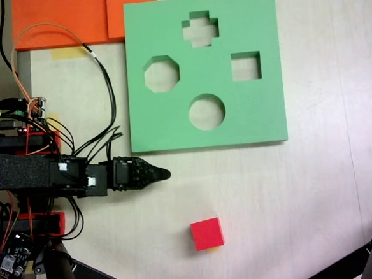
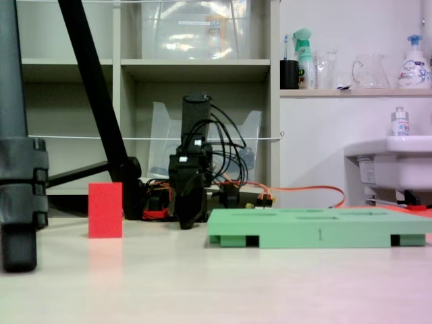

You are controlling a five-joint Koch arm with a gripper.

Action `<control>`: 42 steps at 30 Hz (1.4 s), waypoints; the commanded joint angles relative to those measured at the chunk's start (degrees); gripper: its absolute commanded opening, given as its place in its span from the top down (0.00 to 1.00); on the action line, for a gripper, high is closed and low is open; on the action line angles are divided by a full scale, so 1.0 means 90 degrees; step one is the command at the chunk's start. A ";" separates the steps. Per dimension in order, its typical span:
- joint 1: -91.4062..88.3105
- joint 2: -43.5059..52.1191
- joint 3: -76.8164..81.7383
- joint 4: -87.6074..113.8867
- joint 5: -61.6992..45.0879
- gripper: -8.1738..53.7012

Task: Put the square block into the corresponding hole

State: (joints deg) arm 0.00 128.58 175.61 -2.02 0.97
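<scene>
Red foam block [image 1: 207,234] is sitting lower centre on the tabletop [image 1: 292,189], looking light and squashy; opposite side faces suit gripping. Fingers [image 1: 163,173] are looking together, holding nothing.

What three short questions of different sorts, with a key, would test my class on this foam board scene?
1. True or false: the red cube sits inside the green board.
2. How many cutouts does the board have?
3. In the top-down fixed view, the square hole lies: A) right of the octagonal cutout, B) left of it.

Key: 1 false, it rests on the table apart from the board; 2 four; 3 A.
</scene>
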 commanded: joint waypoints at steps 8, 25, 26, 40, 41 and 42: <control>-0.0176 0.0488 0.0449 0.0186 0.0068 0.30; 0.0176 0.0352 -0.4395 0.4707 0.8662 0.39; 0.0146 0.0303 -0.4873 0.5234 0.8848 0.41; 0.1553 -0.4102 -1.2217 1.2100 0.7002 0.15; 0.1621 -0.4131 -1.2227 1.2090 0.6953 0.14; 0.1709 -0.4199 -1.2227 1.2080 0.6943 0.12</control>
State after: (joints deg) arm 13.80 89.65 66.53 102.39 63.81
